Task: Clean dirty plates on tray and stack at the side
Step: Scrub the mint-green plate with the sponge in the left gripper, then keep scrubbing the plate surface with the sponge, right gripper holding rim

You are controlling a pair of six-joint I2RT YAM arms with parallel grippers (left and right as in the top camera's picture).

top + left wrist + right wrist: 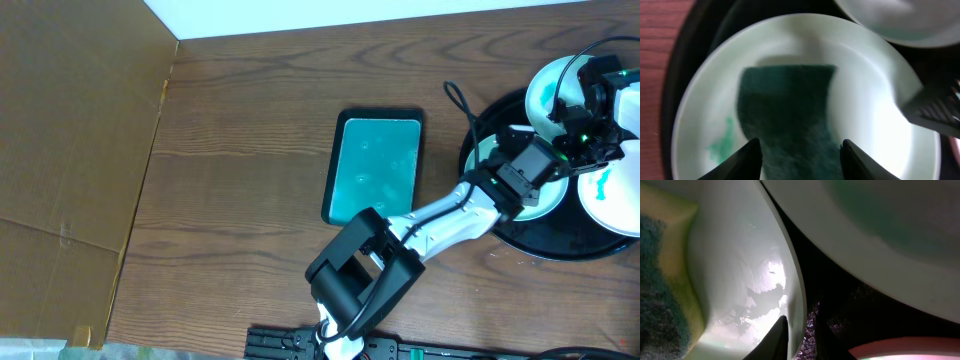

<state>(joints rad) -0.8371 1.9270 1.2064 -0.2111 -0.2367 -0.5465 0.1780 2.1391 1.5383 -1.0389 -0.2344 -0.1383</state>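
The plate lay on the tray at the right edge of the counter. A sponge lay flat on it. Its long side pointed straight away from the left end effector, which was right above. Those fingers stood on both sides of the sponge; I could not tell if they squeezed. The smear was beside the sponge. The right end effector pinched the plate's rim.

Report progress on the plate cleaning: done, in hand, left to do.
Done: nothing visible; all plates sit on the tray, none stacked aside. In hand: the right gripper pinches the rim of the left-hand plate while the left gripper straddles the sponge lying on it, beside a turquoise smear. Left: wipe it, clean the far plate and right-hand plate, stack all three.
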